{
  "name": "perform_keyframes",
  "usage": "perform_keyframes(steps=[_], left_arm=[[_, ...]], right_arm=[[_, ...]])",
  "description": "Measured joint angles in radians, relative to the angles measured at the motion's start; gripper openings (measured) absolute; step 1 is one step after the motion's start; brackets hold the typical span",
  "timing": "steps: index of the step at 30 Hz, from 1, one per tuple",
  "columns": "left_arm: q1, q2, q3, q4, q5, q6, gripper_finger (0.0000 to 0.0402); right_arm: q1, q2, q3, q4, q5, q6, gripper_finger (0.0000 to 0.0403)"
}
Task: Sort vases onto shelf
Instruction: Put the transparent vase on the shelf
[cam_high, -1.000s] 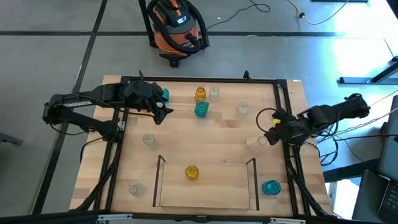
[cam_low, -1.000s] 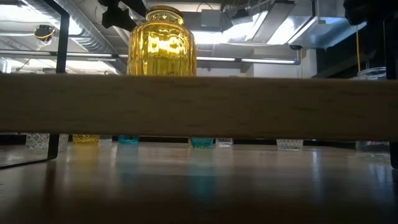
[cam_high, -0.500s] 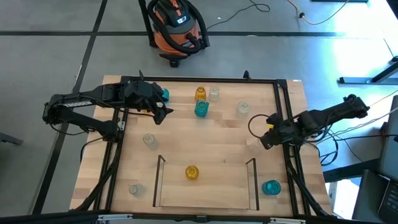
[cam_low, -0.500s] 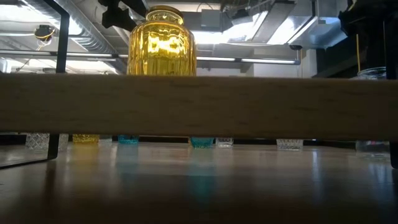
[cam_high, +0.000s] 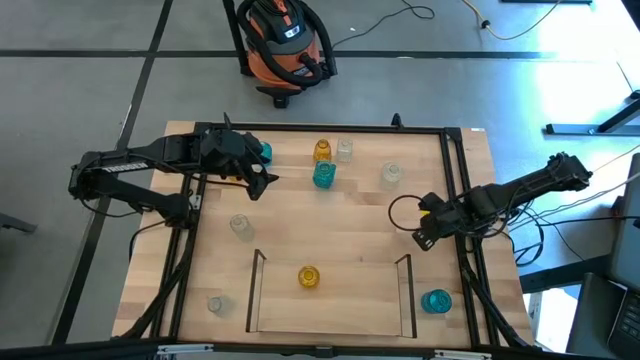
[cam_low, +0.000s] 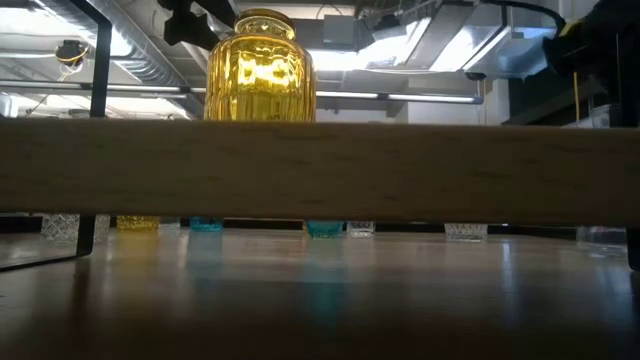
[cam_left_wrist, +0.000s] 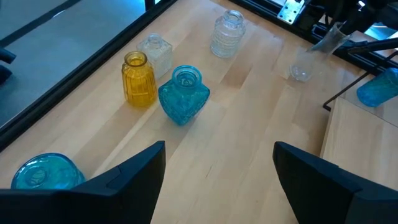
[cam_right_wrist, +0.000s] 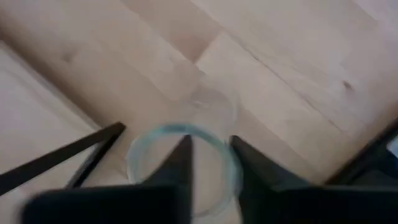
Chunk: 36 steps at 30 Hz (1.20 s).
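Note:
My right gripper (cam_high: 425, 232) hangs over a small clear vase (cam_right_wrist: 180, 168) near the table's right side. The right wrist view looks down into the vase's round mouth, and the gripper is closing on it. In the high view the gripper hides this vase. An amber vase (cam_high: 308, 277) stands on its base on the shelf (cam_high: 408, 290), and it also shows in the low view (cam_low: 260, 65). My left gripper (cam_left_wrist: 217, 165) waits open above the far left of the table (cam_high: 262, 185), touching nothing. My right gripper takes the clear vase by the rim of its mouth (cam_right_wrist: 231, 163). One finger (cam_right_wrist: 181, 158) reaches inside the mouth and the other (cam_right_wrist: 252, 168) stays outside, with the glass wall between them. The fingers come from above, pointing down. The vase stands upright on the table.
Several vases stand loose on the table. Ahead of the left gripper are a teal one (cam_high: 324, 175), an amber one (cam_high: 322, 150) and two clear ones (cam_high: 345, 150) (cam_high: 391, 174). Another teal vase (cam_high: 436, 300) stands right of the shelf, and clear ones stand at the left (cam_high: 240, 225) (cam_high: 215, 304).
My right gripper has come down and moved toward the table's left and near edges, onto the clear vase. It now covers that vase in the high view.

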<state>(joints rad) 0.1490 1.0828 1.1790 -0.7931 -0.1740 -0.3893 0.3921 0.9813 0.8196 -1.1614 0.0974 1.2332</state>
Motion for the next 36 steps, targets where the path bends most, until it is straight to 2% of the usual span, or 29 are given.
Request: perform_keyframes(steps=[2, 8, 13, 17, 20, 22, 25, 32, 36], left_arm=[[0.000, 0.000, 0.000, 0.000, 0.000, 0.000, 0.0289], [0.000, 0.000, 0.000, 0.000, 0.000, 0.000, 0.0289], [0.000, 0.000, 0.000, 0.000, 0.000, 0.000, 0.0289], [0.000, 0.000, 0.000, 0.000, 0.000, 0.000, 0.0289], [0.000, 0.000, 0.000, 0.000, 0.000, 0.000, 0.0289], [0.000, 0.000, 0.000, 0.000, 0.000, 0.000, 0.0289], [0.000, 0.000, 0.000, 0.000, 0.000, 0.000, 0.0289], [0.000, 0.000, 0.000, 0.000, 0.000, 0.000, 0.0289], [0.000, 0.000, 0.000, 0.000, 0.000, 0.000, 0.0289]], right_arm=[[0.000, -0.002, 0.008, 0.025, -0.006, -0.038, 0.0013], [-0.032, 0.044, 0.149, 0.013, -0.003, -0.161, 0.0003], [-0.112, 0.153, 0.349, -0.045, 0.025, -0.339, 0.0001], [-0.162, 0.260, 0.481, -0.169, 0.010, -0.435, 0.0001], [-0.164, 0.297, 0.523, -0.264, 0.018, -0.461, 0.0005], [-0.159, 0.297, 0.522, -0.265, 0.017, -0.468, 0.0009], [-0.157, 0.274, 0.500, -0.241, -0.020, -0.445, 0.0028], [-0.157, 0.224, 0.410, -0.226, -0.070, -0.402, 0.0143], [-0.157, 0.222, 0.358, -0.175, -0.112, -0.418, 0.0179]])
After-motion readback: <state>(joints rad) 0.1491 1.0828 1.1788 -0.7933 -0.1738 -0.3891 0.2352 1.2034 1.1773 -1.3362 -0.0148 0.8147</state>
